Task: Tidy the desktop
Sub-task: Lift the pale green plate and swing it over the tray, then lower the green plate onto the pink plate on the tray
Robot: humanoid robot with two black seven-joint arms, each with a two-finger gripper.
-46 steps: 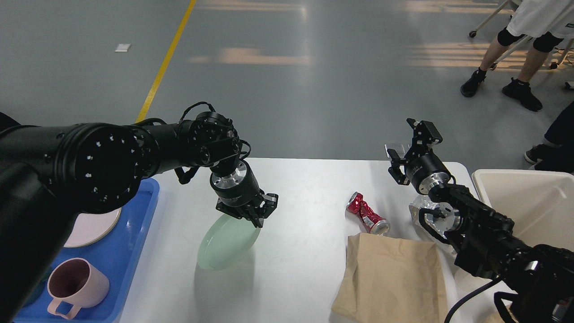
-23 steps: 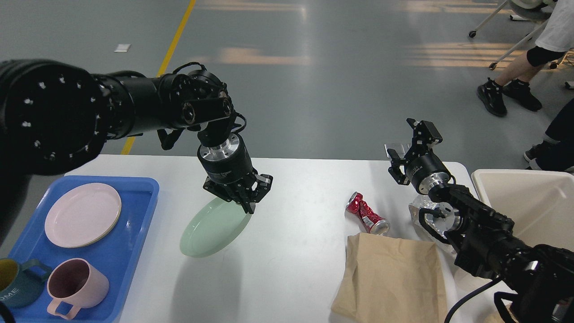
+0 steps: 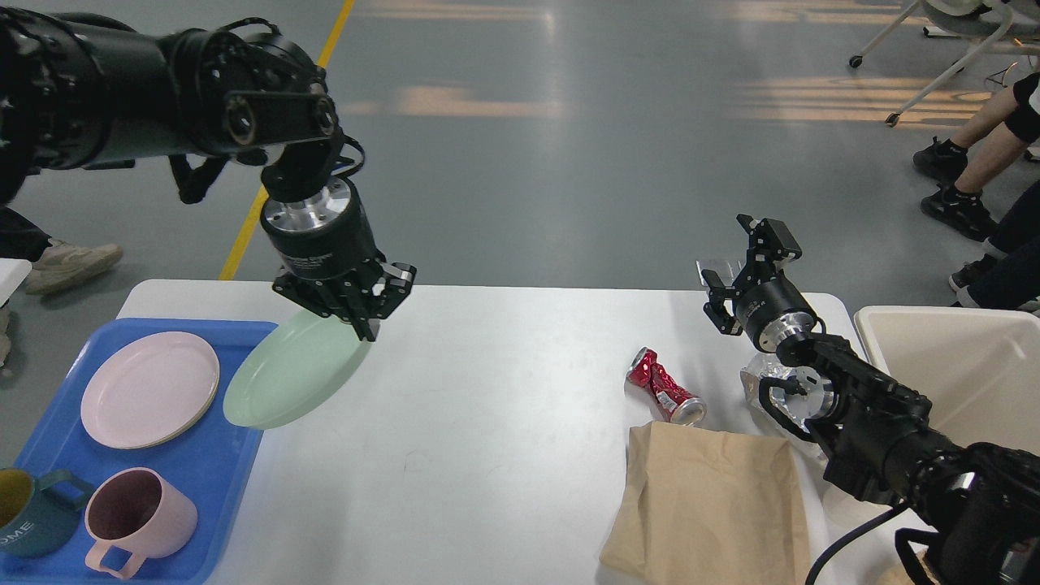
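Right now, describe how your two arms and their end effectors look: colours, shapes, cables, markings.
Both arms are matte black, built of thick round segments. The left arm shows small pale dots on its big joint and loose black cables at the wrist. A silver metal ring sits behind each black cylindrical wrist. The left end effector and right end effector are black with short angular fingers. A black cable trails below the right arm.

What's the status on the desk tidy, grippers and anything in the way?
Left gripper shut on green plate, held tilted over blue tray edge. Right gripper open, raised, idle. Crushed red can, paper bag on desktop. Path clear.
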